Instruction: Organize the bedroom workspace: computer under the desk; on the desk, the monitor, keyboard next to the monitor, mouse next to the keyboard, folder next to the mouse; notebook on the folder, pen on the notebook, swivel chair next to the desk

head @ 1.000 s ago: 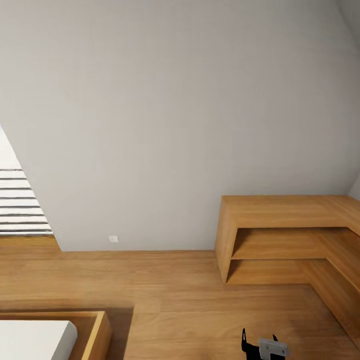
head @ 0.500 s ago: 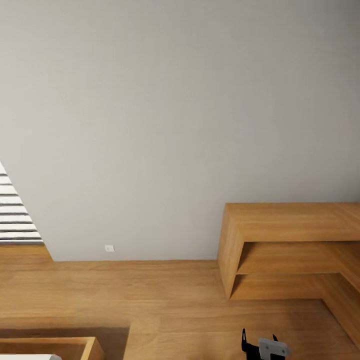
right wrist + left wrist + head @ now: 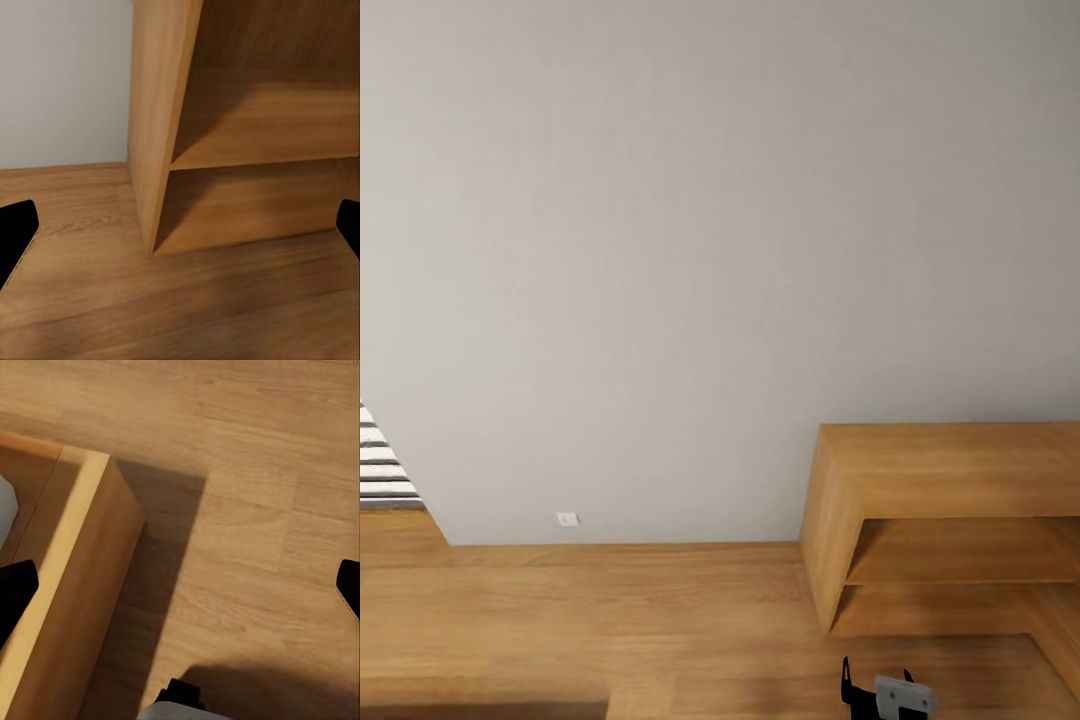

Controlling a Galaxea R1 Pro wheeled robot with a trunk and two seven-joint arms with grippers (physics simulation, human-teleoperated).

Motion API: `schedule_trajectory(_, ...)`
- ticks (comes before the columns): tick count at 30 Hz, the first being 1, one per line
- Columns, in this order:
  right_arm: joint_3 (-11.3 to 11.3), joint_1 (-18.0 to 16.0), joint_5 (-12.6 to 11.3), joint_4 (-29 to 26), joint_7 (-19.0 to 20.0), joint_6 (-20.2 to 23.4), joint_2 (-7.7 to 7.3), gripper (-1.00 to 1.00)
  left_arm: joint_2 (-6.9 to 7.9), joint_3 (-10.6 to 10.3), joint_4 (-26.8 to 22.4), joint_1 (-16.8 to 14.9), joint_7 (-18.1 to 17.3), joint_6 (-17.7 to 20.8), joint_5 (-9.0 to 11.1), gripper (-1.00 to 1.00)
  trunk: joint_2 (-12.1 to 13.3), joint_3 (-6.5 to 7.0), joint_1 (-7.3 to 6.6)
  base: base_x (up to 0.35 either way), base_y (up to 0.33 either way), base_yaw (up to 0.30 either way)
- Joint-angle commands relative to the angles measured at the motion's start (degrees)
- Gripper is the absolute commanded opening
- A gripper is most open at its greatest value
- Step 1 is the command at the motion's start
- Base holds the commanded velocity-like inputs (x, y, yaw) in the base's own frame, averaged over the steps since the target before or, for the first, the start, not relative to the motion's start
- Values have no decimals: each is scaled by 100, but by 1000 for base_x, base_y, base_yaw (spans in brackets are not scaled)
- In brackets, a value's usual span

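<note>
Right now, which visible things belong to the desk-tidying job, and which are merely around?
Belonging to the job:
- right gripper, open and carrying nothing
- left gripper, open and carrying nothing

Merely around:
- wooden shelf unit
- grey wall
- wall socket
- oak floor
- wooden box frame

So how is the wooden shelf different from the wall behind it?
The wooden shelf is warm brown with a grain; the wall is plain pale grey. The shelf is low, standing on the floor, with open shelves inside; the wall is flat and rises far above it. Both have straight edges.
</note>
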Motion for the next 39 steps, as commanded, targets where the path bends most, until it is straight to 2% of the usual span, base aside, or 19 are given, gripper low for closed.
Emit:
schedule_trajectory(1, 40, -3, -7, -5, -46, 1, 7, 100, -2, 3, 2, -3, -10, -23, 37, 100, -3, -6, 3, 329, 0, 0)
schedule_trajectory(10, 35, 27, -1, 11, -16, 8, -61, 100, -3, 3, 2, -3, -12, -23, 37, 100, -3, 24, 3, 272, 0, -76)
schedule_trajectory(32, 39, 50, 15, 5, 7, 9, -277, 100, -2, 3, 2, -3, -4, -31, 42, 100, -3, 156, 3, 8, 0, -224)
schedule_trajectory(39, 32, 50, 5, 3, 242, 8, -295, 100, -2, 3, 2, -3, -6, -29, 40, 100, -3, 189, 3, 0, 0, -245)
